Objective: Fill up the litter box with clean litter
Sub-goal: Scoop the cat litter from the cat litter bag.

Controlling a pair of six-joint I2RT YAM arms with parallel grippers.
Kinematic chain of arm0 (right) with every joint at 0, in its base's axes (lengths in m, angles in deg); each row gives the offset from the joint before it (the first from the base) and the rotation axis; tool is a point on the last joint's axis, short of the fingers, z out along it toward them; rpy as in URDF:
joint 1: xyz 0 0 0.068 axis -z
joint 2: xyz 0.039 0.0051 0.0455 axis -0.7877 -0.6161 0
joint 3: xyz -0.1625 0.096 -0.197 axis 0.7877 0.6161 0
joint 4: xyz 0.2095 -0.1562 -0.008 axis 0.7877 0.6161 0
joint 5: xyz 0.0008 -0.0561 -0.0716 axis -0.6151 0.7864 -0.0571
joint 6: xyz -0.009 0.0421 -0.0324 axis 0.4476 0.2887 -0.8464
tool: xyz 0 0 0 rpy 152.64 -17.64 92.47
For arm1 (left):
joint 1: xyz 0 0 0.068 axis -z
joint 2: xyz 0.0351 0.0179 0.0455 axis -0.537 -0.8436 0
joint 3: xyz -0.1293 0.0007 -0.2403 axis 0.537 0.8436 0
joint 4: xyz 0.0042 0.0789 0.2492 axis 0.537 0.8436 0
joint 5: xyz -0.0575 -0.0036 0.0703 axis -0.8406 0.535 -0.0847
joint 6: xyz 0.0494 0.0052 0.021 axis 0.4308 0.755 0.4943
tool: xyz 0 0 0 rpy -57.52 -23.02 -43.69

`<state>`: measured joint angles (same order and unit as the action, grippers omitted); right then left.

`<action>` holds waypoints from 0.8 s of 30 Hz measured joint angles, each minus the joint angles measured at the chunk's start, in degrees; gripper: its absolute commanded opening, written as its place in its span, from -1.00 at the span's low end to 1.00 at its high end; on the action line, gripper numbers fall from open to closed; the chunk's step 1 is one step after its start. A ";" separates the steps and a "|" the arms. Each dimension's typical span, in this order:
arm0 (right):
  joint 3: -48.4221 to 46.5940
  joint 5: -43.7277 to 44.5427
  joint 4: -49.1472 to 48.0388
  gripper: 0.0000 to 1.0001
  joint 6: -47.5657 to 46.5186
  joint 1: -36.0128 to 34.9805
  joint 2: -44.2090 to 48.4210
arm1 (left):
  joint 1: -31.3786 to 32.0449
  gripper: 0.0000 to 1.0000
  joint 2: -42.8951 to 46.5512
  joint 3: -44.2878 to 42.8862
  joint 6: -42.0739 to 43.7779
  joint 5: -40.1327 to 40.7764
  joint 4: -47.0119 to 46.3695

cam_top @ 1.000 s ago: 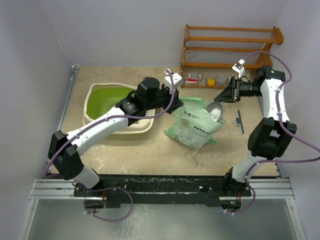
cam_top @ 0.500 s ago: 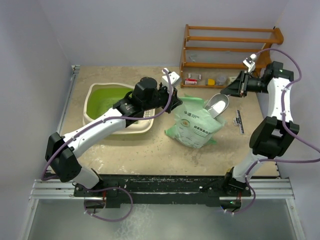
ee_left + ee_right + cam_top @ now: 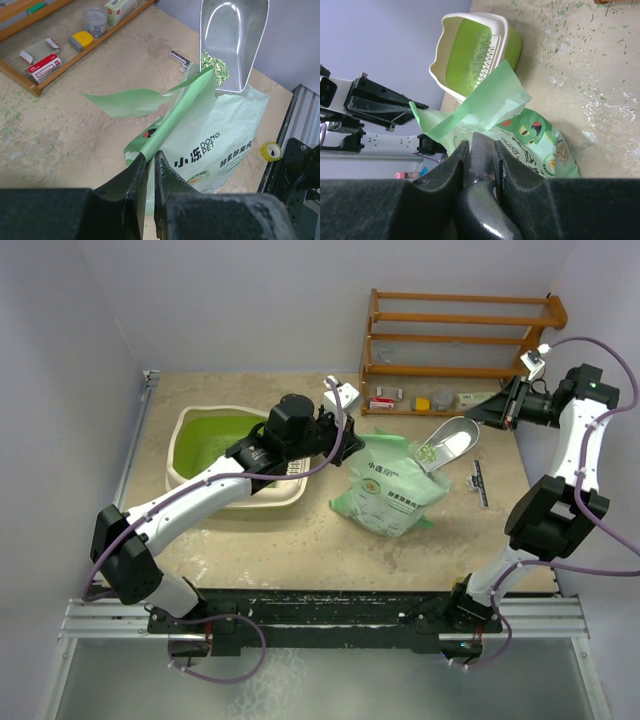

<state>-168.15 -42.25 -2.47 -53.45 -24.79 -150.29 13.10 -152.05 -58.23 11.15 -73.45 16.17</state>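
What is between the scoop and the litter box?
The left end effector, shut on the flap of the bag, as the top view shows.

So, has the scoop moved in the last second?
Yes. In the top view the scoop, held by the right gripper, has come up out of the bag and shifted right, toward the wooden rack.

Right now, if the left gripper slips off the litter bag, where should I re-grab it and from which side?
Pinch the bag's raised top flap, coming from the litter box side, where the left gripper holds it. The flap is thin, flat film; the body bulges too wide for the jaws. That side leaves the mouth free for the scoop on the right.
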 measured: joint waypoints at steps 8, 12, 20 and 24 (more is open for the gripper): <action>-0.61 -0.98 1.51 -1.00 -0.22 0.48 0.00 | 0.00 -0.86 0.00 0.00 -0.17 0.02 0.00; -2.12 -1.81 1.75 -1.00 -0.09 0.96 0.00 | 0.00 -0.67 0.00 0.00 -0.46 0.15 -0.15; -3.26 -1.81 -1.14 -1.00 4.26 1.73 0.00 | -0.02 -0.37 1.11 -0.52 -0.52 1.86 -1.99; -3.28 -1.81 -5.68 -1.00 9.49 1.70 0.02 | -0.02 -0.27 3.10 -1.25 -0.39 3.56 -2.40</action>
<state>-171.43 -44.06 -8.15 -43.96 -23.08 -150.26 13.08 -148.95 -59.48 10.76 -69.89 13.77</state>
